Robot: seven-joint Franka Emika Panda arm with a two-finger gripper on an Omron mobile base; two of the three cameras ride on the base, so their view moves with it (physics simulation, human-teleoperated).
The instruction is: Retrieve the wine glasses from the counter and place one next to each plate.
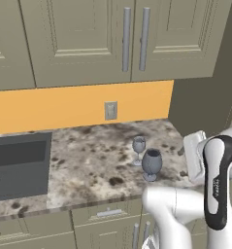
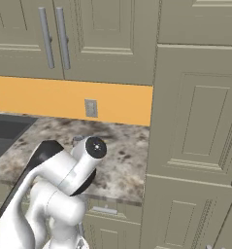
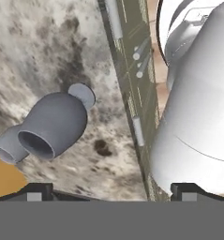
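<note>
Fingers (image 3: 33, 192) apart, empty | dark goblet (image 3: 55, 123) (round bowl) upright on counter (image 3: 48, 47)

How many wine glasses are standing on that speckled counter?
2. The larger dark goblet stands nearer the counter's front edge; the smaller pale glass stands just behind it, toward the orange wall. None seem hidden.

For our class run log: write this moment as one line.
phase: approach | glasses: dark goblet and pale glass upright on counter | gripper: off to one side of goblet, jaws open, empty
</note>
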